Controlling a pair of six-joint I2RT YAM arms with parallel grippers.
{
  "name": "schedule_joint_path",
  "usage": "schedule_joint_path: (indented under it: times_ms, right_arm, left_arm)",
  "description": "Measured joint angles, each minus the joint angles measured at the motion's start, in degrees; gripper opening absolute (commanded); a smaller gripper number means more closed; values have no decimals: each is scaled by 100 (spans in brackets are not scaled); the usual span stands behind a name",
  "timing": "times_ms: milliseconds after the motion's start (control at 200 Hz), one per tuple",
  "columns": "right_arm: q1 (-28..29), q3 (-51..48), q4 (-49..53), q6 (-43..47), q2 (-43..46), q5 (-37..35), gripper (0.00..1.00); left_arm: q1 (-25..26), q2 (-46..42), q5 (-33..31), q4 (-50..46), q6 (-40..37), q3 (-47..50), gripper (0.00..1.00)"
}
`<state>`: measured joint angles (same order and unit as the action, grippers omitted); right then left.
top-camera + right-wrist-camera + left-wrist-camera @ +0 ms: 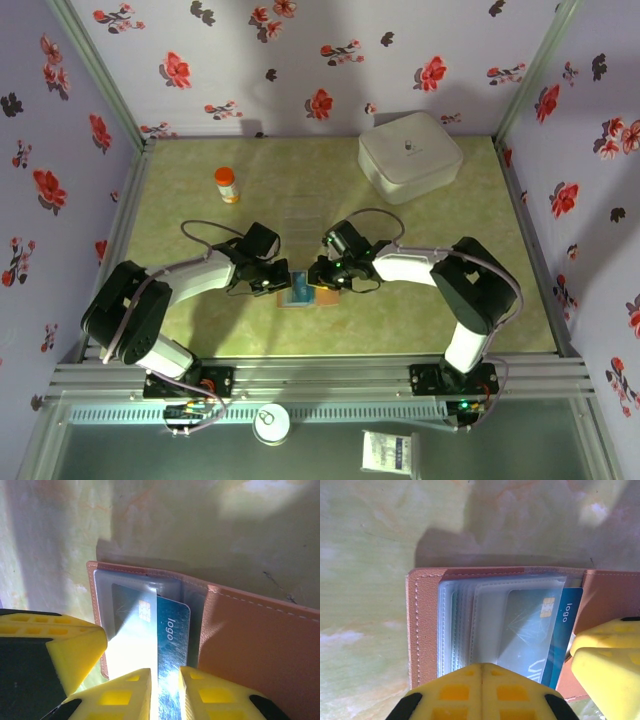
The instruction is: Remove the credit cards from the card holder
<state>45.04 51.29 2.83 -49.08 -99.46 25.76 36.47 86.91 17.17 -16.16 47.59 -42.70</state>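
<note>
The brown card holder (322, 296) lies open on the green table between both arms. Its clear sleeves (485, 610) fan out over the brown leather (425, 630). A blue credit card (172, 630) marked "logo" sticks partway out of a sleeve. My right gripper (166, 680) is part open around the card's near end, one yellow finger on each side. My left gripper (482, 667) is shut, its joined tips pressing on the sleeves near the holder's edge. In the top view the left gripper (280, 282) and right gripper (322, 280) meet over the blue card (299, 287).
A big white rounded box (410, 155) stands at the back right. An orange-capped bottle (227, 184) stands at the back left. A faint clear tray (300, 215) lies just beyond the grippers. Floral walls close in the table on three sides.
</note>
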Motion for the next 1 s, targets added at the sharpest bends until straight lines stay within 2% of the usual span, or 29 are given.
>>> schedule_joint_path:
  times_ms: [425,745,1005]
  right_arm:
    - [-4,-2,-70,-9,179,146,23]
    - [-4,-2,-354,-66,-192,468,23]
    - [-4,66,-109,-11,-243,380,23]
  left_arm:
    - [0,-98,48,2,0,0,0]
    - [0,28,59,-13,-20,0,0]
    - [0,31,42,-20,-22,0,0]
